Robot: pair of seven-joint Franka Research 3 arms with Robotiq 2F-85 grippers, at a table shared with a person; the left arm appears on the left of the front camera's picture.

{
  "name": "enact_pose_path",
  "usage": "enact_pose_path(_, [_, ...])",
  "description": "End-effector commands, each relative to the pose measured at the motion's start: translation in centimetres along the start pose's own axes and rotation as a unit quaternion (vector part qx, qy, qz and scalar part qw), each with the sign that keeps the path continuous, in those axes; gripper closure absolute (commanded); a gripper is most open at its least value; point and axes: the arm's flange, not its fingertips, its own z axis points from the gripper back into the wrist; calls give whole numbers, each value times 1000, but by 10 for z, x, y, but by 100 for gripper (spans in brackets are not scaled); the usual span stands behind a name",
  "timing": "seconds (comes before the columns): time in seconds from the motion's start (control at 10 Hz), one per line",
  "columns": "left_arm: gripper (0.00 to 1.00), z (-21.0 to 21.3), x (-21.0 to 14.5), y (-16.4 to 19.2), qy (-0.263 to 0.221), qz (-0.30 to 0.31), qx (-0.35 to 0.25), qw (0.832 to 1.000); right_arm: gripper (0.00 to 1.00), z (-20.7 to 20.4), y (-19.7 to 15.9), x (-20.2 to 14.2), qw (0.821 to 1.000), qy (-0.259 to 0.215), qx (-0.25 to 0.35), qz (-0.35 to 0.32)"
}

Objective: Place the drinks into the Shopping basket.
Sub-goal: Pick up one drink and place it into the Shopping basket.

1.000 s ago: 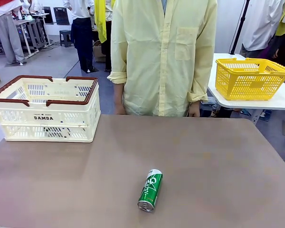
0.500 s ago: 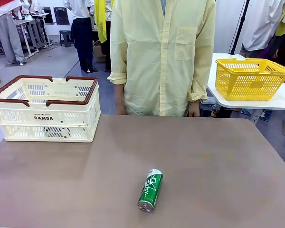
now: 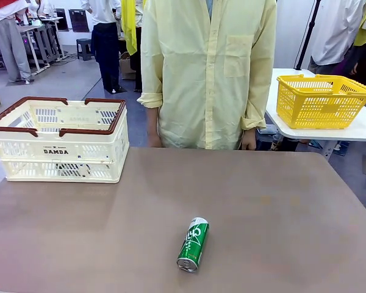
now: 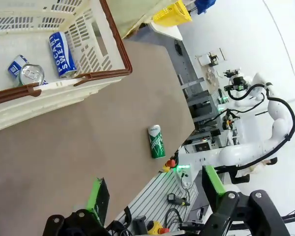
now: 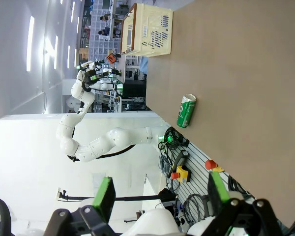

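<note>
A green drink can [image 3: 193, 244] with white script lies on its side on the brown table, near the front edge, silver top toward me. It also lies in the left wrist view [image 4: 157, 141] and the right wrist view [image 5: 186, 111]. The cream Shopping basket [image 3: 58, 160] marked "DAMDA" stands at the table's far left. Inside the basket [image 4: 54, 96] a blue can [image 4: 62, 54] lies flat beside a second blue-and-white can [image 4: 30, 73] that shows its silver top. My left gripper [image 4: 155, 191] is open, high above the table. My right gripper [image 5: 161, 194] is open too, well away from the can.
A person in a pale yellow shirt [image 3: 207, 73] stands at the far edge, hands down at the sides. A yellow mesh basket [image 3: 320, 101] sits on a separate white table at the right. Bare tabletop surrounds the green can.
</note>
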Motion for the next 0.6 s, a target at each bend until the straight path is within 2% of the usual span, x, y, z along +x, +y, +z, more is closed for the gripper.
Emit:
enact_pose_path(0.0, [0, 1, -3, 0, 5, 1, -2, 1000, 0, 0, 3, -2, 1000, 7, -6, -5])
enact_pose_path(0.4, [0, 0, 0, 0, 1, 0, 0, 1000, 0, 0, 3, -2, 1000, 7, -6, -5])
enact_pose_path(0.5, [0, -13, 11, -33, -31, 40, 25, 998, 0, 0, 3, -2, 1000, 7, -6, -5])
